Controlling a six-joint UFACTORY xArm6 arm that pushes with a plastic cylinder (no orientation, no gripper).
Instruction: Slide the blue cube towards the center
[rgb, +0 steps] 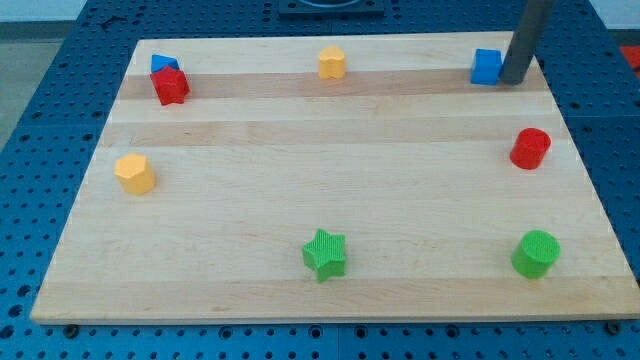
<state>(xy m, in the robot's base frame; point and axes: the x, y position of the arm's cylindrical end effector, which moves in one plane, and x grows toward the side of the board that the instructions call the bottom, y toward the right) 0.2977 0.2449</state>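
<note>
Now my tip (514, 80) bare, holding nothing, touching blue cube (487, 67) on view's right side. Best push: steady, down-left toward board (330, 205) centre, contact centred.

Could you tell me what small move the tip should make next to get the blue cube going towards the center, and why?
Probably a short push towards the view's left and bottom. My tip sits right beside the blue cube, on its right side, near the board's top right corner. The center lies down and left of the cube, so I would first shift slightly above it.
</note>
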